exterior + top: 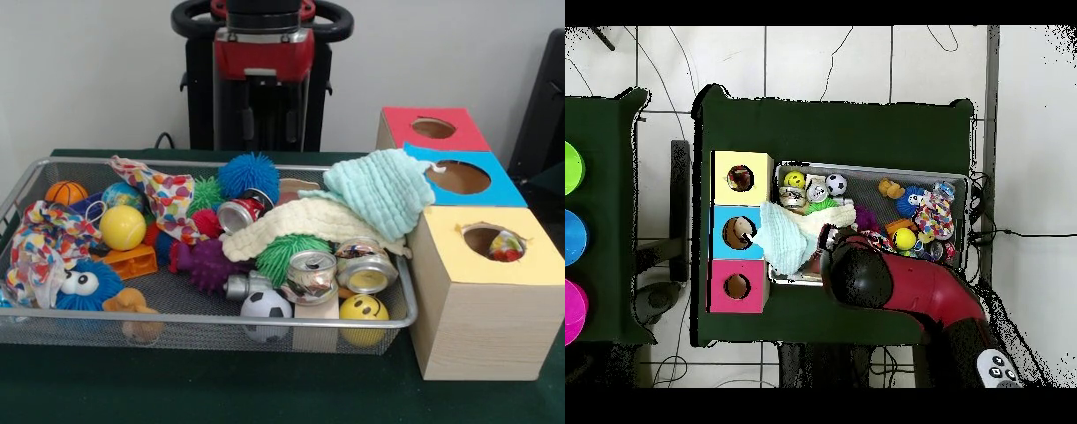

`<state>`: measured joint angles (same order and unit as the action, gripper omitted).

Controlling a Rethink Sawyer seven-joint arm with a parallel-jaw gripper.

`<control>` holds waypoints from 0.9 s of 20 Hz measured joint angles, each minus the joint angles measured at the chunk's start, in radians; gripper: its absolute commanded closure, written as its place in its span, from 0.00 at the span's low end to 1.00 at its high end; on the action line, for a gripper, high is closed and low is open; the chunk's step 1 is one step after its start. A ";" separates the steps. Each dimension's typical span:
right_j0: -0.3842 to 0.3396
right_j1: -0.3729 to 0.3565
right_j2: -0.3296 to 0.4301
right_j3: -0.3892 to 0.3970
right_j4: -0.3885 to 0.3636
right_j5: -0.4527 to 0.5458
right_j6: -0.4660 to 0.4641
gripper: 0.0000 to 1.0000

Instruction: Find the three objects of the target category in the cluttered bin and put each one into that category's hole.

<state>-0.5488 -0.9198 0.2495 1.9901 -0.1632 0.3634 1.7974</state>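
Observation:
The wire mesh bin (177,316) is full of clutter. One dotted white cloth (44,243) lies bunched at the bin's left end, and it also shows in the overhead view (935,215). A second dotted cloth (168,199) lies stretched over toys at the back left. A third dotted piece (507,247) shows inside the hole (485,238) of the yellow-faced box (481,318). The red arm (865,275) reaches over the bin's edge in the overhead view and hides the gripper. The front view shows the gripper.
A mint-green cloth (380,185) hangs over the bin's right rim toward the blue-faced box (459,177). A cream cloth (300,225) lies beside it. The red-faced box (433,128) stands behind. Cans, balls and spiky toys fill the bin.

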 measured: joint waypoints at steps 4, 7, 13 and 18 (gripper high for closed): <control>-0.049 0.034 0.001 -0.057 -0.046 0.002 0.000 0.00; -0.075 0.058 0.002 -0.093 -0.069 0.003 0.000 0.00; -0.118 0.106 0.007 -0.160 -0.117 0.004 0.000 0.00; -0.118 0.153 0.007 -0.194 -0.164 0.004 0.000 0.00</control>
<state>-0.6668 -0.7667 0.2564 1.7963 -0.3275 0.3675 1.7974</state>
